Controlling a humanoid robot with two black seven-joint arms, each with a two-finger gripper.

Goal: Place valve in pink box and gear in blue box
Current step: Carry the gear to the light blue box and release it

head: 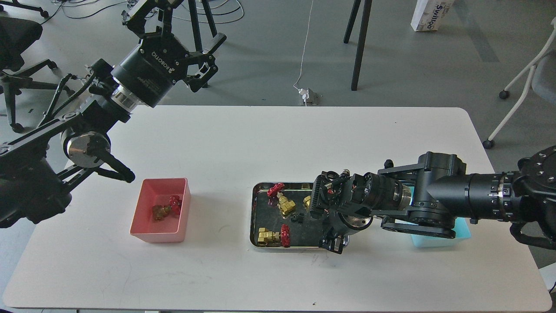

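The pink box (150, 230) stands at the table's left and holds one valve (165, 210). A steel tray (252, 217) holds two whole valves (281, 201) (273, 236), the brass of a third (307, 202) half hidden by my right wrist, and a black gear (296, 217). My right gripper (332, 243) points down at the tray's front right corner; its fingers are dark and cannot be told apart. The blue box (434, 240) is mostly hidden under my right arm. My left gripper (180, 34) is open and empty, raised beyond the table's back left.
The white table (278, 139) is bare behind the tray. Off the table are an office chair (17, 39) at the far left, tripod legs (360, 43) and a cable (306, 93) on the floor behind, and a white chair (534, 74) at the right.
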